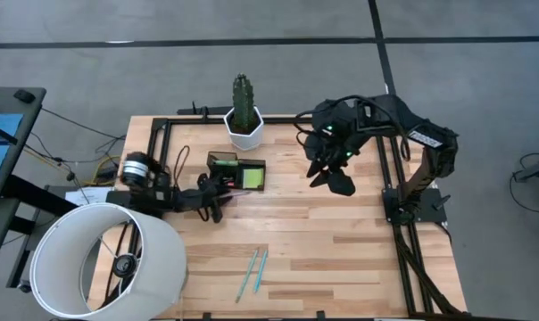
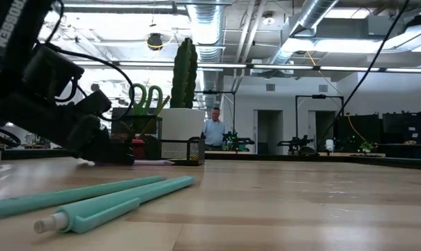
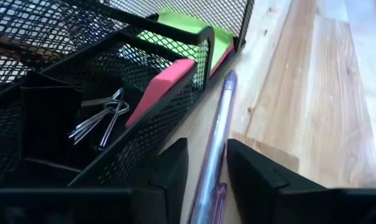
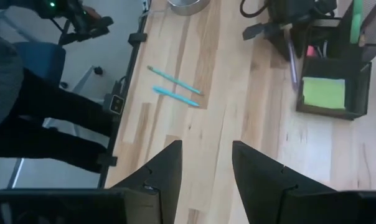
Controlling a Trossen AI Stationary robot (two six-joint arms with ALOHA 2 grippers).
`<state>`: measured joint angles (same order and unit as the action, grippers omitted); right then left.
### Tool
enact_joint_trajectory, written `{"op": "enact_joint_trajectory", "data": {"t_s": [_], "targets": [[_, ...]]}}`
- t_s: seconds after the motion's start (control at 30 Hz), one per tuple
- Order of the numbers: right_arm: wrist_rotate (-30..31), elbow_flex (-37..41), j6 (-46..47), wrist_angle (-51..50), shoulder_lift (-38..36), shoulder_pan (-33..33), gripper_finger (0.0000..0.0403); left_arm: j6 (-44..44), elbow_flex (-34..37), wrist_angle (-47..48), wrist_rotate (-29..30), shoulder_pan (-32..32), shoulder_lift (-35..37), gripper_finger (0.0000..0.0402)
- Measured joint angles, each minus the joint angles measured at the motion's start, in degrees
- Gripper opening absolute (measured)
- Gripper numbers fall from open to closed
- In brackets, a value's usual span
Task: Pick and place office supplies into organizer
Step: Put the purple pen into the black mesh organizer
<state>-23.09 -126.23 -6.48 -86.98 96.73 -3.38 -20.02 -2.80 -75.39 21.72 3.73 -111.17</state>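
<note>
The left gripper (image 3: 206, 171) is down low on the tabletop (image 1: 341, 250), right beside the black organizer (image 1: 236, 171), and between its two dark fingers lies a purple pen (image 3: 216, 140). The jaws stand partly apart, straddling the barrel. Whether they're pinching it yet or just bracketing it, I can't tell from here.

That pen lies flat along the organizer's mesh wall, just outside it. Inside, the pink eraser (image 3: 160, 90) leans in one compartment, binder clips (image 3: 101, 118) sit beside it, and the green sticky pad (image 1: 250, 178) fills the far bay. Scissors (image 2: 146, 97) stand upright in the tall cup. Two teal pens (image 1: 252, 272) wait close together, nearer the front edge.

The right gripper (image 4: 203, 168) hangs high over the tabletop, jaws partly open and empty, waiting.

Now, doing this well: I'd say close squarely across the barrel, not at the tip, so the pen doesn't pivot. Lift straight up first, because that mesh wall is close and a sideways drag could snag or shove the organizer. Then tip the pen upright over the tall cup and let go low.
</note>
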Motion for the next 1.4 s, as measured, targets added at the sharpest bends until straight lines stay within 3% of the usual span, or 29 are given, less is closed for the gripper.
{"op": "enact_joint_trajectory", "data": {"t_s": [0.2,0.4,0.57,0.7,0.83,0.97,1.1,1.27,1.4], "targets": [[0.09,0.0,-0.02,-0.01,-0.28,-0.04,0.0133,-2.15,-0.2,-9.47,0.41,-0.04,-6.79,0.0028],[0.14,0.0,-1.05,-0.02,-0.26,-0.13,0.0134,-2.15,0.67,-13.54,-0.86,0.0,-7.32,0.0024],[0.24,0.0,-2.63,-0.11,-0.26,-0.13,0.0133,-8.86,0.41,-11.5,-1.83,0.09,-1.34,0.0023],[0.24,0.0,-3.04,-0.2,-0.26,-0.13,0.0134,-15.41,0.21,-10.92,-6.62,0.55,6.84,0.0023],[0.24,0.0,-3.08,-0.2,-0.26,-0.13,0.0133,-16.13,-1.02,-6.58,-6.75,0.44,16.43,0.0023],[0.22,0.0,-3.19,-0.22,-0.26,-0.13,0.0133,-13.11,-5.86,8.33,-7.67,0.48,26.39,0.0023],[0.22,0.0,-3.76,-0.45,-0.26,-0.13,0.0134,-7.09,-14.82,35.83,-7.28,0.42,36.19,0.0023],[0.2,0.0,-4.57,-1.67,-0.26,-0.13,0.0133,6.06,-32.4,77.88,0.74,-0.48,44.78,0.0023],[0.2,0.0,-4.67,-2.95,-0.26,0.0,0.0134,16.64,-46.75,102.41,8.98,-2.75,45.99,0.0023]]}}
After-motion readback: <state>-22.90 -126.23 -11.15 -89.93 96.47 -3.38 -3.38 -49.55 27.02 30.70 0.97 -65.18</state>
